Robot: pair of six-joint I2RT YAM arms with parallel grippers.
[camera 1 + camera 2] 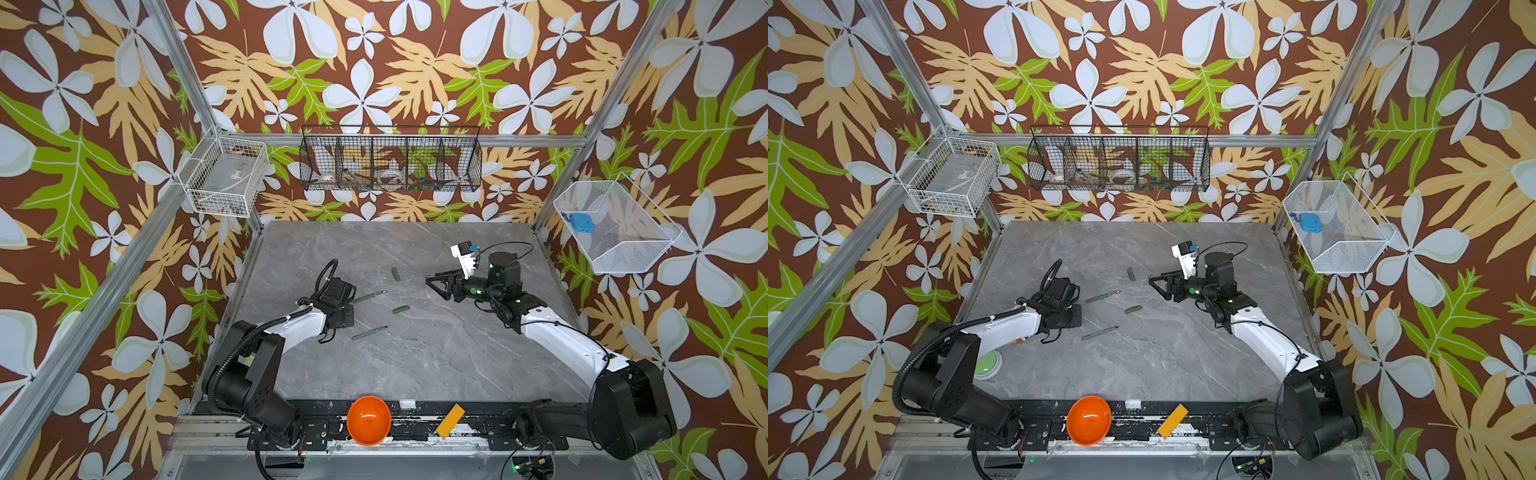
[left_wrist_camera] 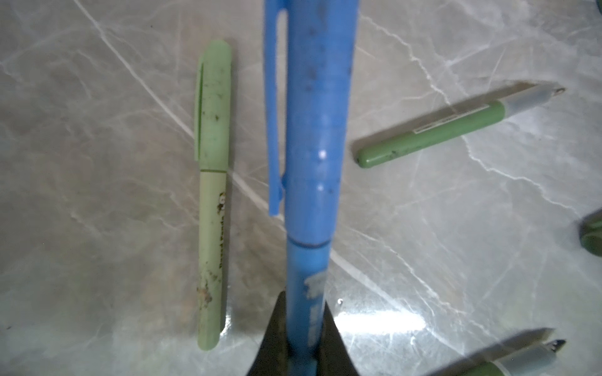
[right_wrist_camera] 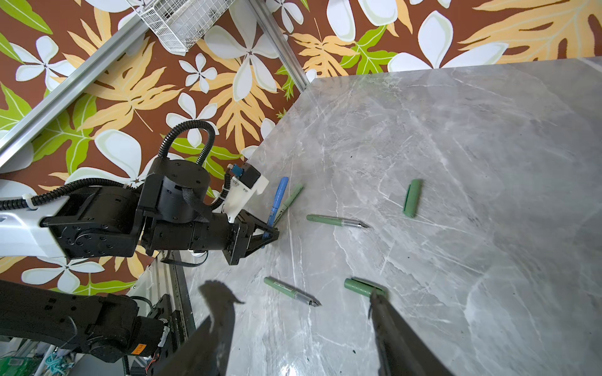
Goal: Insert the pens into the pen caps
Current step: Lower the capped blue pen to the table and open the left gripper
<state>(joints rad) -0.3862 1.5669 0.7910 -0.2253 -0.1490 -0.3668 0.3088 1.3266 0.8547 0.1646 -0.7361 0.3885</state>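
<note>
two dark green pens point(image 1: 369, 296) point(image 1: 370, 332) lie uncapped on the desk point(image 1: 415, 365), with two dark green caps point(image 1: 395, 274) point(image 1: 401, 309) near them. we log the left fingers point(image 3: 273, 233) clamped on the capped blue pen point(image 2: 312, 146), the capped pale green pen point(image 2: 213, 195) lying beside it, and the right fingers point(image 3: 382, 319) spread wide.

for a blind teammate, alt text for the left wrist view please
The left gripper holds a capped blue pen, which fills the middle of the view. On the marble table below lie a capped pale green pen and two uncapped dark green pens.
</note>
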